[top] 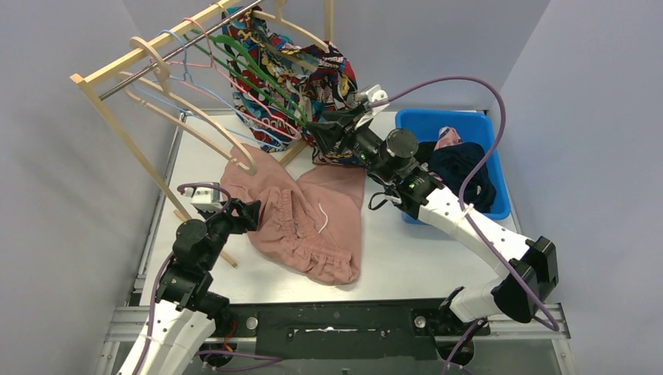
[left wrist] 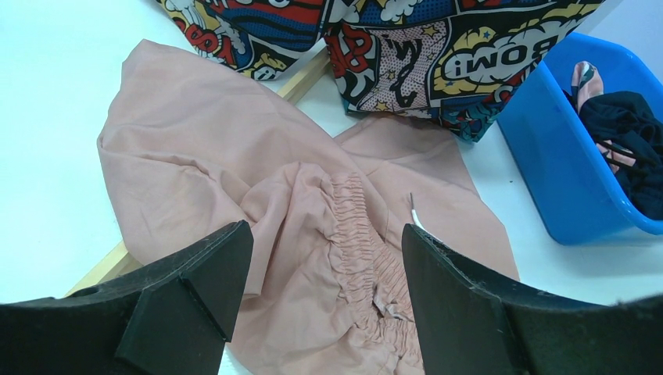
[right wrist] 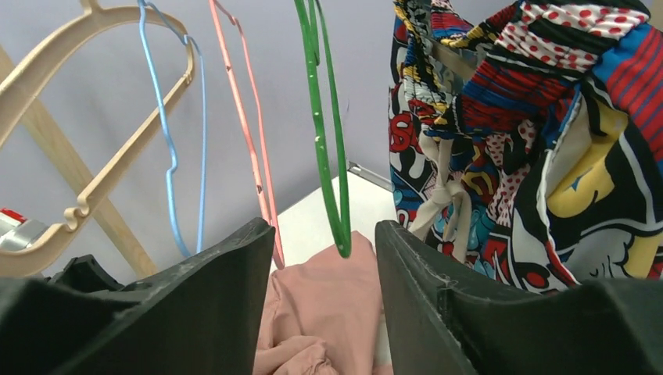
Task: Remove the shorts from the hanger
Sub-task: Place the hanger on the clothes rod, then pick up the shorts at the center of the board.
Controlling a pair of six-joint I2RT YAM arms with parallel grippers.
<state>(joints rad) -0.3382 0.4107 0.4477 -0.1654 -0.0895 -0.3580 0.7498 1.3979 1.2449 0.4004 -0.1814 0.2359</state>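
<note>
Left claw (left wrist: 324, 244): nearest the bases, jaws apart and holding nothing, poised over the dusty pink shorts (left wrist: 234, 156).
Dusty pink shorts: off any hanger, spread flat on the table (top: 422, 250), gathered waist toward the near edge, legs running back toward the rack (top: 117, 66).
Right claw (right wrist: 324, 230): reached up to the rack, jaws apart; the lower loop of the green hanger (right wrist: 317, 117) hangs in the gap, and no pad looks closed on it.
Comic-print shorts (right wrist: 508, 141): the one garment hanging on the rack, just beside the right claw and to its right in the wrist view, long axis hanging straight down.
Deciding relation: in my judgement the right arm is far nearer; the claw must shift sideways off the green hanger onto the cloth.
Blue bin (top: 446, 115): on the far right of the table, holding dark and pink garments in a heap.
Hidden: how the waistband sits on its hanger is hard to make out; the bin's garments cannot be told apart, and the arm covers part of them.
</note>
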